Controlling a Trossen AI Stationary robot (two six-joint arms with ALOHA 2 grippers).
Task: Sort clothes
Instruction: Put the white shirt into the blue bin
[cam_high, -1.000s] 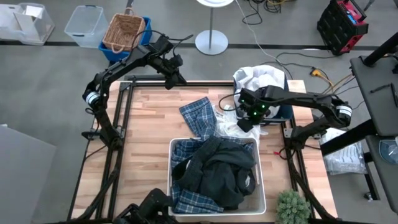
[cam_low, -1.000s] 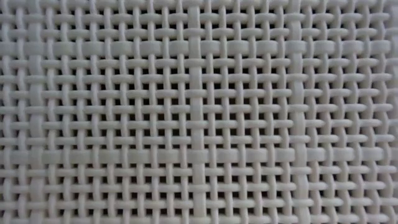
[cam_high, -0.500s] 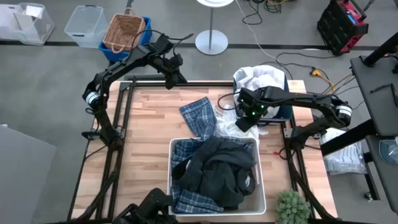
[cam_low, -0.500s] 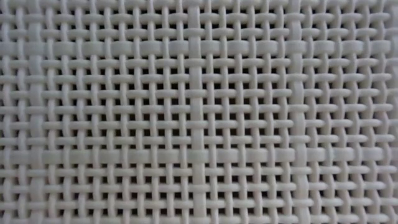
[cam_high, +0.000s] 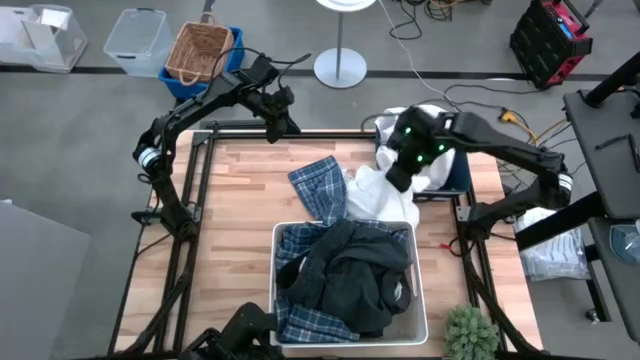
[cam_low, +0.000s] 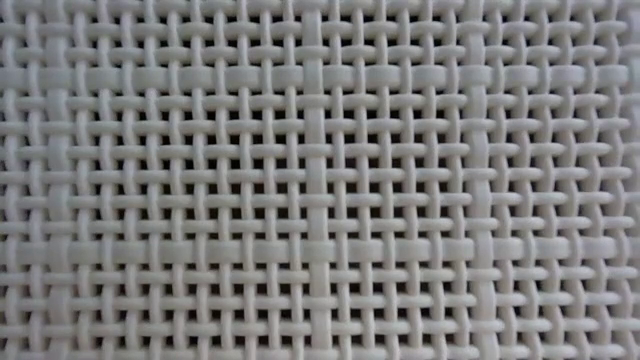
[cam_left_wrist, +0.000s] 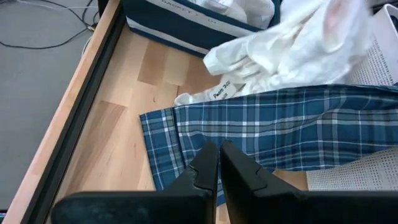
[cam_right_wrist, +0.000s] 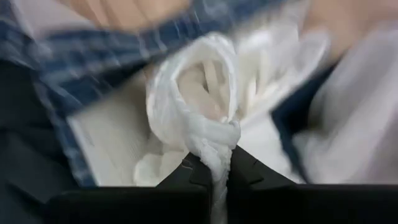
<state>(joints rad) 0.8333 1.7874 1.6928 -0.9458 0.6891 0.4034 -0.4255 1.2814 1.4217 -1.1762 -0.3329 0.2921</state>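
Item: white garment, pinched in my right end effector, hanging between white bin and navy bin. Left end effector closed, empty. Risk: trailing hem snags plaid cloth, dragging it along.

Low view flush against white bin

right gripper raised, fingers pinched closed; left gripper hangs with fingers together

A wicker basket sits in a blue crate — beside it, a clear tub.
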